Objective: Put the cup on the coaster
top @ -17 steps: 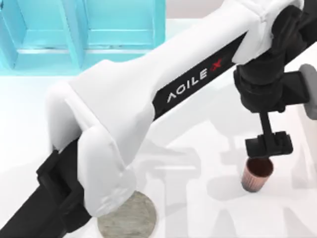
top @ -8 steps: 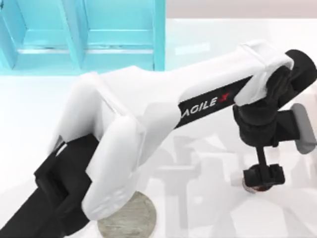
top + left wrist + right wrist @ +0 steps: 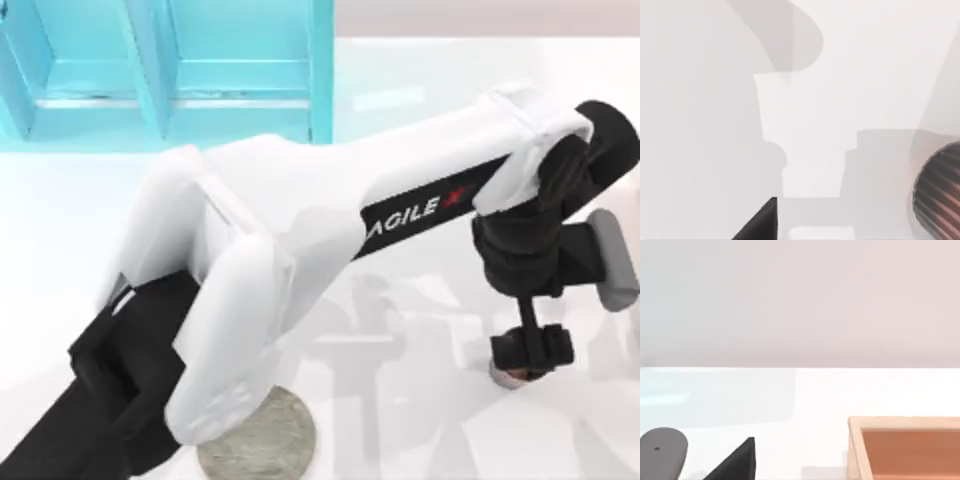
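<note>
The cup (image 3: 508, 377) stands on the white table at the right, with a sliver of its reddish rim peeking out from under my left gripper (image 3: 532, 350). The gripper hangs straight down over it, low at cup height. In the left wrist view the cup's ribbed coppery side (image 3: 939, 195) sits close by at the frame's edge. The coaster (image 3: 262, 440), a mottled grey disc, lies at the front of the table, partly under my left arm, well to the left of the cup. My right gripper (image 3: 735, 465) shows as a black part low in its own wrist view, parked.
A turquoise cabinet (image 3: 170, 70) stands along the back left. My left arm's white link (image 3: 300, 260) spans the table's middle. The right wrist view shows an open wooden box (image 3: 905, 445) on the white table.
Over the last second my left gripper came down onto the cup, covering most of it. Since half a second ago it has barely moved.
</note>
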Robot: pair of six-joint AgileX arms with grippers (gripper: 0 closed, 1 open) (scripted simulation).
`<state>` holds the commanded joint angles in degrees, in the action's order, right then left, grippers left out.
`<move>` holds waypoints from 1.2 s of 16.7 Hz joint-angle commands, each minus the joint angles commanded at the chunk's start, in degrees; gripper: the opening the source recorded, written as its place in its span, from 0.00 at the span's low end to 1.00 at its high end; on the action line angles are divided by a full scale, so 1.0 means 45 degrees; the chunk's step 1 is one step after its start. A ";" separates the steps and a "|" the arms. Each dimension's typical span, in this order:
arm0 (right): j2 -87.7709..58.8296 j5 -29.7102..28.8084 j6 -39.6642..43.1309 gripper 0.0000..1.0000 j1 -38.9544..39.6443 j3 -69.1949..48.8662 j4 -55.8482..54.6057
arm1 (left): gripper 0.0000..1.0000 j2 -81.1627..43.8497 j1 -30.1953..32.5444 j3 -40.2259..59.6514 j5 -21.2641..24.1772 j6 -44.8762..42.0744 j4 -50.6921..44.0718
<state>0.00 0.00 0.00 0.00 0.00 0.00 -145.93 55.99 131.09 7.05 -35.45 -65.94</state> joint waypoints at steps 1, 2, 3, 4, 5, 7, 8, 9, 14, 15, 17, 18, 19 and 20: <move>0.0000 0.0000 0.0000 1.00 0.0000 0.0000 0.0000 | 0.62 0.0000 0.0000 0.0000 0.0000 0.0000 0.0000; 0.0000 0.0000 0.0000 1.00 0.0000 0.0000 0.0000 | 0.55 0.0000 0.0000 0.0000 0.0000 0.0000 0.0000; 0.0000 0.0000 0.0000 1.00 0.0000 0.0000 0.0000 | 0.47 0.0000 0.0000 0.0000 0.0000 0.0000 0.0000; 0.0000 0.0000 0.0000 1.00 0.0000 0.0000 0.0000 | 0.40 0.0000 0.0000 0.0000 0.0000 0.0000 0.0000; 0.0000 0.0000 0.0000 1.00 0.0000 0.0000 0.0000 | 0.32 0.0000 0.0000 0.0000 0.0000 0.0000 0.0000; 0.0000 0.0000 0.0000 1.00 0.0000 0.0000 0.0000 | 0.17 0.0000 0.0000 0.0000 0.0000 0.0000 0.0000; 0.0000 0.0000 0.0000 1.00 0.0000 0.0000 0.0000 | 0.10 0.0000 0.0000 0.0000 0.0000 0.0000 0.0000; 0.0000 0.0000 0.0000 1.00 0.0000 0.0000 0.0000 | 0.02 0.0000 0.0000 0.0000 0.0000 0.0000 0.0000; 0.0000 0.0000 0.0000 1.00 0.0000 0.0000 0.0000 | 0.00 0.0000 0.0000 0.0000 0.0000 0.0000 0.0000; 0.0000 0.0000 0.0000 1.00 0.0000 0.0000 0.0000 | 0.00 0.0000 0.0000 0.0000 0.0000 0.0000 0.0000; 0.0000 0.0000 0.0000 1.00 0.0000 0.0000 0.0000 | 0.00 0.0000 0.0000 0.0000 0.0000 0.0000 0.0000; 0.0000 0.0000 0.0000 1.00 0.0000 0.0000 0.0000 | 0.00 0.0014 -0.0049 -0.0020 -0.0002 -0.0010 -0.0005; 0.0000 0.0000 0.0000 1.00 0.0000 0.0000 0.0000 | 0.00 0.0024 -0.0050 -0.0035 -0.0005 0.0007 -0.0007; 0.0000 0.0000 0.0000 1.00 0.0000 0.0000 0.0000 | 0.00 0.0108 -0.0063 -0.0164 -0.0030 0.0145 -0.0022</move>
<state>0.00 0.00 0.00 0.00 0.00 0.00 -145.44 55.71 130.36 6.91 -34.80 -66.04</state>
